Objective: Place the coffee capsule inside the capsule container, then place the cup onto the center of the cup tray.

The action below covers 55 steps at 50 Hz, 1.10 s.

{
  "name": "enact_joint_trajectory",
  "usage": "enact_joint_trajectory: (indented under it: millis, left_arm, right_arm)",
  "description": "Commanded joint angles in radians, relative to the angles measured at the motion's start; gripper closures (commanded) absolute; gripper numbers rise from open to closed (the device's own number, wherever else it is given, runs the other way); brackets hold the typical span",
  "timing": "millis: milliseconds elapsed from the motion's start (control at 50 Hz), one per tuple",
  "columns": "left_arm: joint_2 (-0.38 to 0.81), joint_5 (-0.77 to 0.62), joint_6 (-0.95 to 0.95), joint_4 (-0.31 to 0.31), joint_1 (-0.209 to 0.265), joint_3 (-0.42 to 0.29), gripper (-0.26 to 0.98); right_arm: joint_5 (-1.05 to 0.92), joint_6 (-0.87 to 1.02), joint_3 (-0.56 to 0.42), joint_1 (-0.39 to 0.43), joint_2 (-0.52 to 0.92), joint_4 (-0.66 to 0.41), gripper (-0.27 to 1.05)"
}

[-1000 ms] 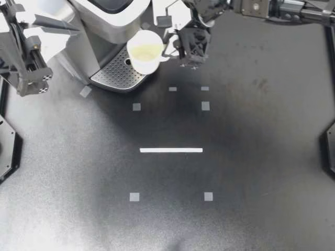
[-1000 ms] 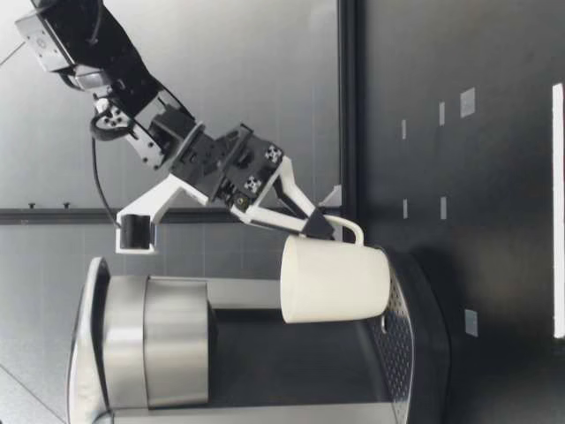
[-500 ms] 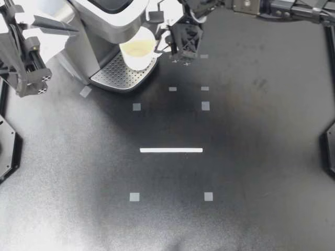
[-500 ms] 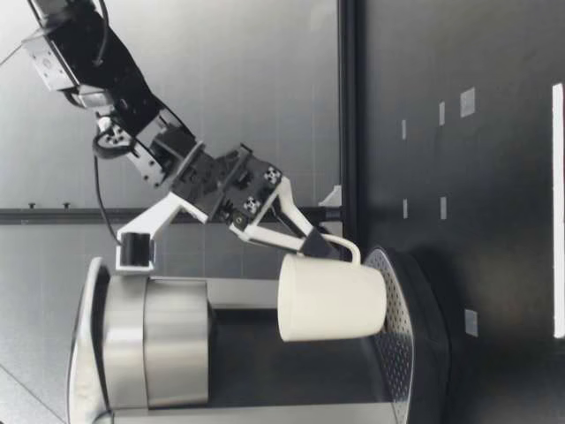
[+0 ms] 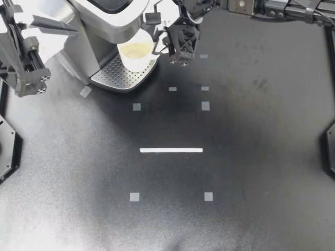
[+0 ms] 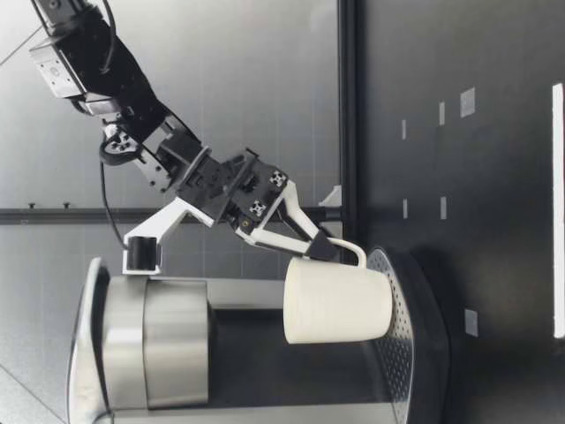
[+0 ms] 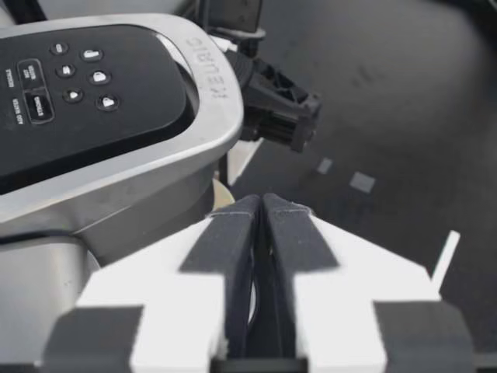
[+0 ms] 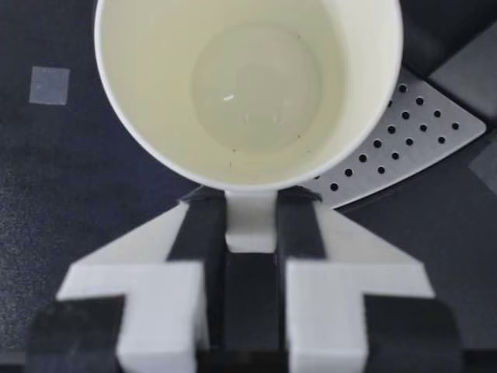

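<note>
The machine [image 5: 99, 23] stands at the table's far left, its tray [image 5: 115, 76] in front. The cup [image 5: 135, 52] is low over that tray, with my right gripper [image 5: 162, 46] clamped on its handle. My left gripper [image 5: 70, 29], fingers pressed together, hovers beside the machine's top.

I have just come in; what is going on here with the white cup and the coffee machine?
My right end effector is shut on the handle of the white cup, holding it low over the perforated cup tray of the coffee machine. Whether the cup touches the tray is unclear. My left end effector is shut and empty, beside the machine.
</note>
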Motion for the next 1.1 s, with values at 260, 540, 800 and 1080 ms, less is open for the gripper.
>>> enact_joint_trajectory:
  millis: [260, 540, 800, 1080]
  left_arm:
    - [-0.006, -0.011, -0.003, 0.003, 0.0, -0.008, 0.56]
    - [-0.006, -0.023, -0.006, 0.003, 0.0, -0.005, 0.56]
    - [-0.006, -0.066, -0.008, 0.017, 0.0, -0.003, 0.56]
    - [0.002, -0.196, -0.034, 0.067, 0.087, 0.015, 0.56]
  right_arm:
    - [0.012, 0.037, -0.035, 0.015, -0.029, 0.009, 0.16]
    - [0.006, 0.043, -0.009, 0.009, -0.069, 0.005, 0.16]
    - [-0.025, 0.037, 0.107, -0.018, -0.14, 0.006, 0.16]
    - [-0.118, 0.031, 0.279, -0.032, -0.275, 0.009, 0.16]
